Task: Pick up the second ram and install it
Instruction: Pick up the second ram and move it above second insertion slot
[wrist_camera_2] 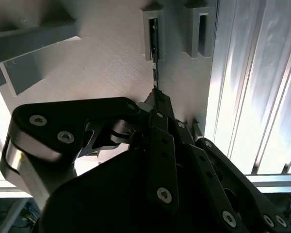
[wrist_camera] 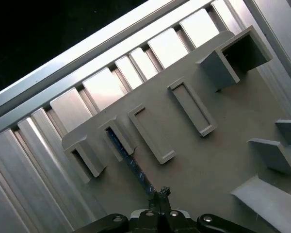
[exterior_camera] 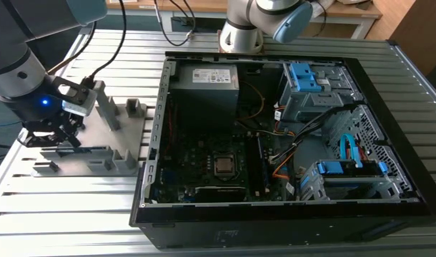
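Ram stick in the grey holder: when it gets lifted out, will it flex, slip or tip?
Probably stiff: the ram stick runs as a straight thin line from its slot to the gripper. Likely light, being so slim. It may pivot or slip, since the narrow tips pinch only its thin body, and a tilted pull could bind it in the holder.

An open case (exterior_camera: 290, 219) lies on a slatted table (exterior_camera: 53, 214), motherboard (exterior_camera: 203, 155) and blue drive bays (exterior_camera: 306, 77) exposed. A grey slotted holder (exterior_camera: 128, 134) sits just beside it.
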Robot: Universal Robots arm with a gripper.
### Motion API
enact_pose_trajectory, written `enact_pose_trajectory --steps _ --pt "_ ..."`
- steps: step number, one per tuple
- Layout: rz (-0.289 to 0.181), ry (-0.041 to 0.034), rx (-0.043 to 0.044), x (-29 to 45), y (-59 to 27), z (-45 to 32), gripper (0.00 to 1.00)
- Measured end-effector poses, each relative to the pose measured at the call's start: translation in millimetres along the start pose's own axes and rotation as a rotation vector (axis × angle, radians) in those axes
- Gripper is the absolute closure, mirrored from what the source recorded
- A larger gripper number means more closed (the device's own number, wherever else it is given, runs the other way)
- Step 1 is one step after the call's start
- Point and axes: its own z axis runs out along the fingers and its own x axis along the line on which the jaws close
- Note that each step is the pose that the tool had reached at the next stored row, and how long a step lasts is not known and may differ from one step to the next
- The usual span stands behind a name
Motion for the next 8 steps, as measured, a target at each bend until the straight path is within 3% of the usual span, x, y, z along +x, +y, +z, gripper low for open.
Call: enact_pose_trajectory --steps 8 --pt "-0.102 -0.0011 -0.0029 0.0 0.0 0.0 0.9"
